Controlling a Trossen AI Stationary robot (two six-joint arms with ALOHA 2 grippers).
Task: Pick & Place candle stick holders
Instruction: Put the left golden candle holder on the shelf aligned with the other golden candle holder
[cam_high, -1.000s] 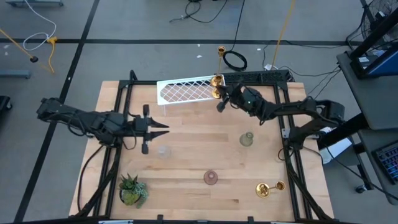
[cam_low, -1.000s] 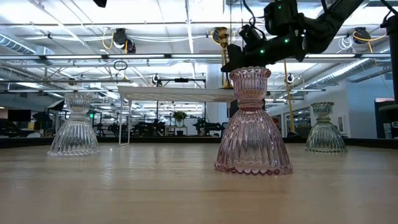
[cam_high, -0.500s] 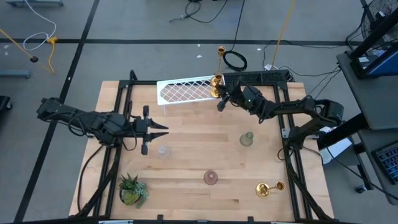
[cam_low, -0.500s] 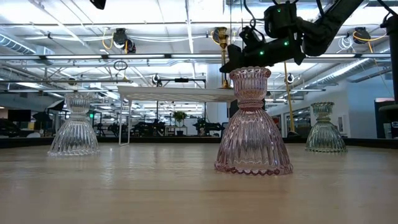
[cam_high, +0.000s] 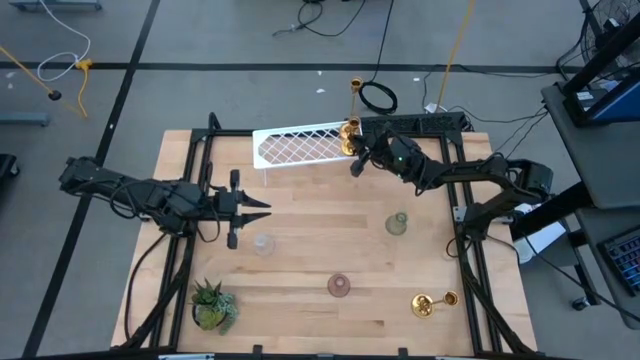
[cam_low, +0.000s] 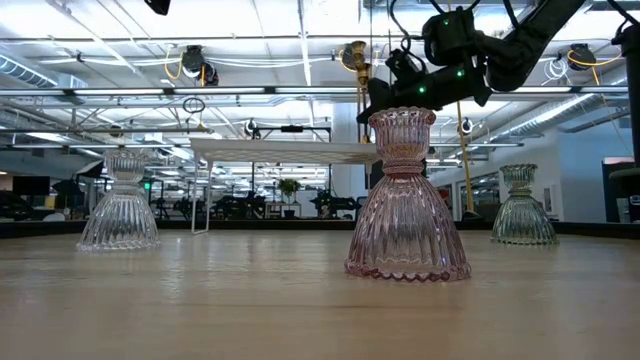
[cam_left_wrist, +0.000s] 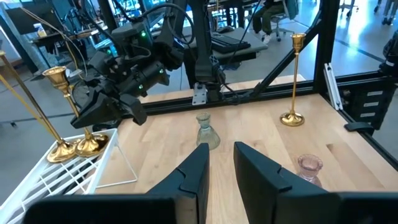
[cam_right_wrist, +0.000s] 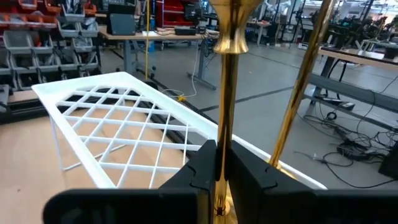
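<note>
Two shiny gold candle stick holders stand by their round bases on the right end of the white lattice rack (cam_high: 295, 147). My right gripper (cam_high: 357, 160) is there, shut on the slim stem of one gold holder (cam_right_wrist: 226, 93). The other gold stem (cam_right_wrist: 303, 87) leans beside it. A third gold holder (cam_high: 432, 302) stands at the near right. A clear glass holder (cam_high: 262, 243), a greenish one (cam_high: 397, 223) and a pink one (cam_high: 339, 286) stand on the table. My left gripper (cam_high: 262, 207) is open and empty at the table's left middle, clear of the clear holder. My right gripper pinches the gold holder's stem (cam_right_wrist: 223, 134) between its two fingers, below the knob under the cup. The fingers come level from the table's right side and lie across the upright stem. The left wrist view shows the base (cam_left_wrist: 91, 144) on the rack.
A spiky green potted plant (cam_high: 212, 305) stands at the near left corner. Black frame rails (cam_high: 195, 180) run along the table's left and right sides. In the low view the pink holder (cam_low: 407, 195) stands nearest, the clear one (cam_low: 120, 200) left of it, the greenish one (cam_low: 522, 205) right of it.
My right gripper has shifted a little at the rack's right end, by the gold holder's stem. The glass holders have stayed where they were.
</note>
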